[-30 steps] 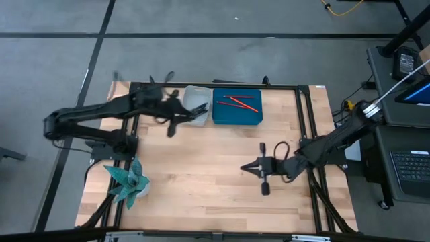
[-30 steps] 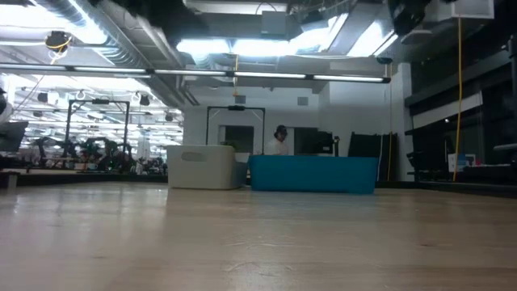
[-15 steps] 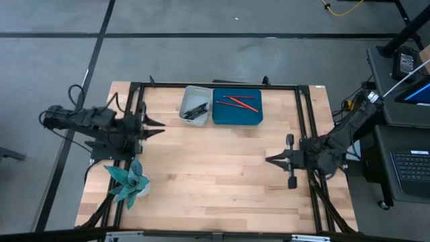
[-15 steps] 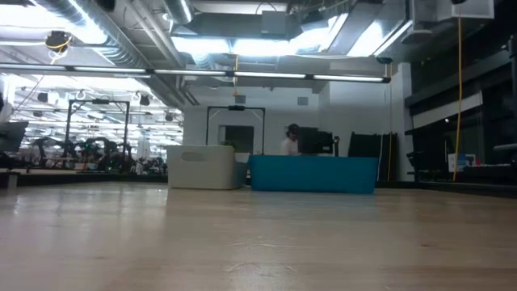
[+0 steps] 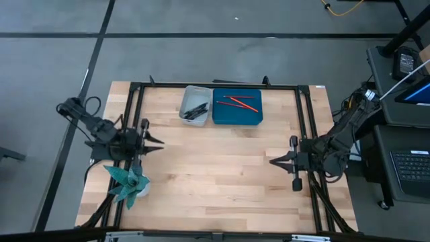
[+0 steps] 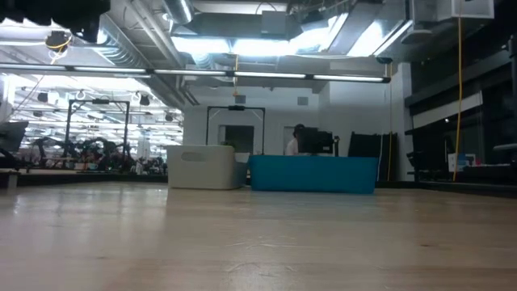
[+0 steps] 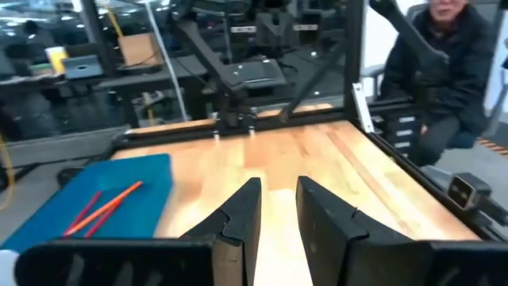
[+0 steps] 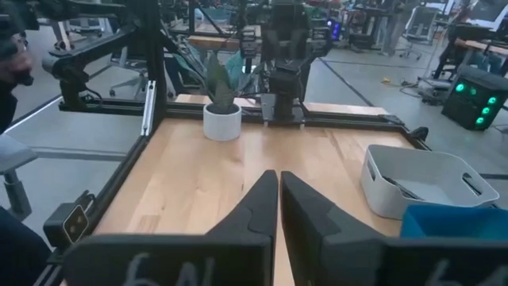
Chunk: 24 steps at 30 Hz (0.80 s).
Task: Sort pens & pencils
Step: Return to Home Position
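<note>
Hovering over the left side of the tabletop (image 5: 215,175), my left end effector (image 5: 153,140) has its fingers a narrow gap apart and carries nothing. My right end effector (image 5: 272,160), over the right side, is closed to a sliver and is also empty. Between them I see no loose stick on the boards, only a potted plant (image 5: 127,180) beside the left arm.

At the far edge the pens (image 5: 196,111) lie in the gray bin (image 5: 187,97), and the pencils (image 5: 238,102) lie in the blue bin (image 5: 254,118) just beside it. I judge the sorting done, with only parking the arms left.

From table height the bins' walls hide their contents, and the overhead view settles it. My left wrist camera shows the pencils plainly on blue, plus a person (image 7: 448,71) beyond the frame. My right wrist camera shows dark streaks in the gray bin, probably the pens.
</note>
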### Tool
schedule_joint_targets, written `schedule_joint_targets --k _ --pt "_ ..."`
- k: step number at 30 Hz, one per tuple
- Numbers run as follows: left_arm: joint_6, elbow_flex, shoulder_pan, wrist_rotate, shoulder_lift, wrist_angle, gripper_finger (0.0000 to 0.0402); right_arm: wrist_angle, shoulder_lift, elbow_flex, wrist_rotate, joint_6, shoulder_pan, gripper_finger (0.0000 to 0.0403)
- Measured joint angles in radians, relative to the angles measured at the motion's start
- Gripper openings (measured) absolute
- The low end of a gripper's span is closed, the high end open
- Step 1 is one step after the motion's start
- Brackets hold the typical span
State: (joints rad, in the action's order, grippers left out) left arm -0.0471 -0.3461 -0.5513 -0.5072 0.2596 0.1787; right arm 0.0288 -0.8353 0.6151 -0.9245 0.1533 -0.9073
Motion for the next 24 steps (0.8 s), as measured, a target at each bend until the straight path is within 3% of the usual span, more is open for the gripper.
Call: schedule_joint_targets --k 4,11,24 --pt "-0.007 0.064 -0.039 0.024 0.0 -0.061 0.0077 -0.004 -0.025 0.0 -0.001 0.027 0.0 0.002" --pt "0.007 0.144 -0.067 0.236 0.0 -0.141 0.0077 -0.035 -0.101 0.0 0.0 0.078 0.0 0.002" --pt "0.056 0.273 -0.066 0.246 -0.001 -0.26 0.0076 -0.272 -0.25 0.001 0.037 0.0 0.0 0.002"
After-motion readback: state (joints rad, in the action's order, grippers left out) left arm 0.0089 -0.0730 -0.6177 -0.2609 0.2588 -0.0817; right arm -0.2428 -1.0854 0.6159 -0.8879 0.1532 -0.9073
